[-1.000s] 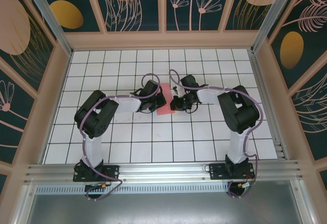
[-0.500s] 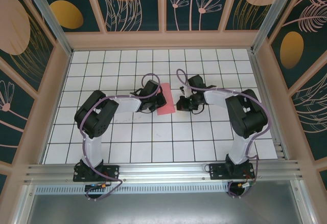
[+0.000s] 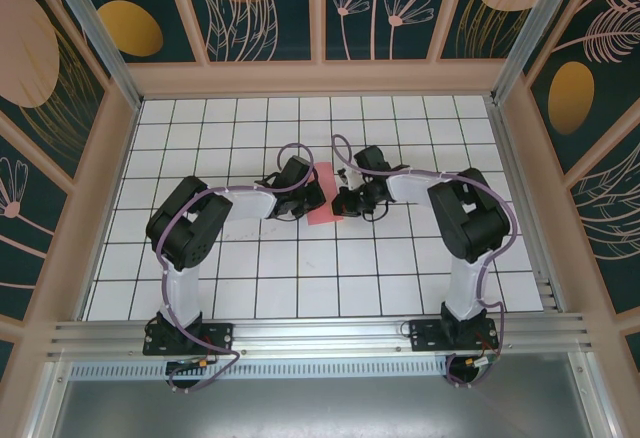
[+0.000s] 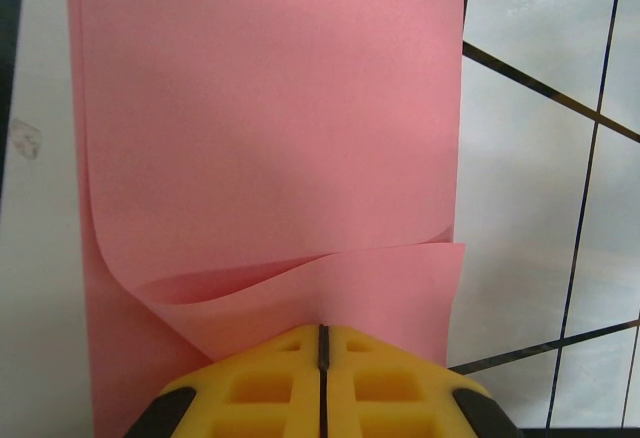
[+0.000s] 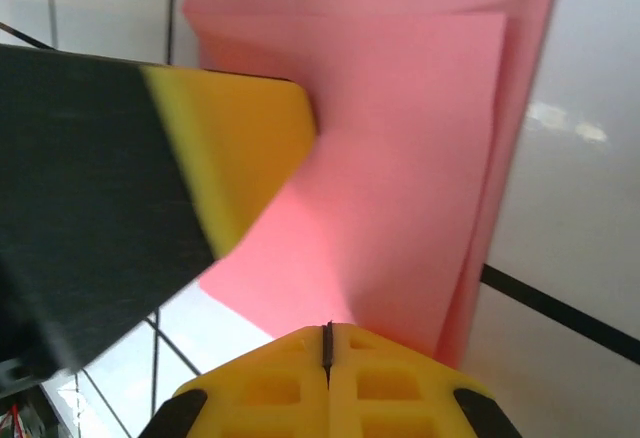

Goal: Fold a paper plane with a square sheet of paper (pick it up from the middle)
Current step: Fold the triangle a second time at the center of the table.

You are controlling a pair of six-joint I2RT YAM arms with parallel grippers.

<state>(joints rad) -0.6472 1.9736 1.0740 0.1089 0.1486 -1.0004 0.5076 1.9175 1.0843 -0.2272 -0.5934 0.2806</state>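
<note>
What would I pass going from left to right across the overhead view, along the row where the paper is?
left arm's bent elbow → left gripper → pink-red sheet of paper → right gripper → right arm's bent elbow

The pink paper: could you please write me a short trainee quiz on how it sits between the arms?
1. True or false: the paper lies flat in a single layer.
2. The left gripper is: A) wide open above the paper; B) shut, pinching a curled flap of it; C) well away from it.
3. In the top view, what stands just to the right of the paper?

Key:
1. False. A flap curls up over the lower layer.
2. B.
3. The right gripper, which is shut with its tips at the paper.
</note>
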